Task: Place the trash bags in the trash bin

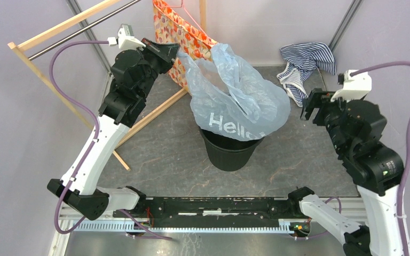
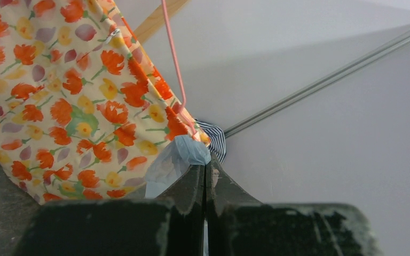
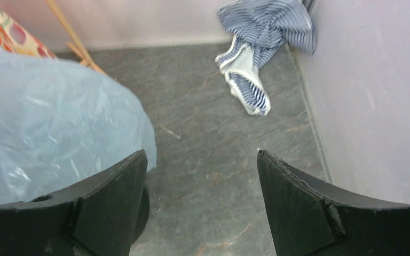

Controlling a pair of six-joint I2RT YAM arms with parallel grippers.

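The grey mottled table (image 1: 160, 160) carried the black trash bin (image 1: 229, 153) at centre, a striped cloth (image 1: 305, 66) far right, and a wooden rack (image 1: 155, 111) left.

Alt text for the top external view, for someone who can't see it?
The left gripper, shut on a pale-blue trash bag, holds it draped over the black trash bin. The right gripper is open, apart from it, near a striped cloth.

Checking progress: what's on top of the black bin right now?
The pale-blue bag drapes over the bin, covering its mouth; the left gripper pinches one end, held higher. The bin's inside cannot be seen.
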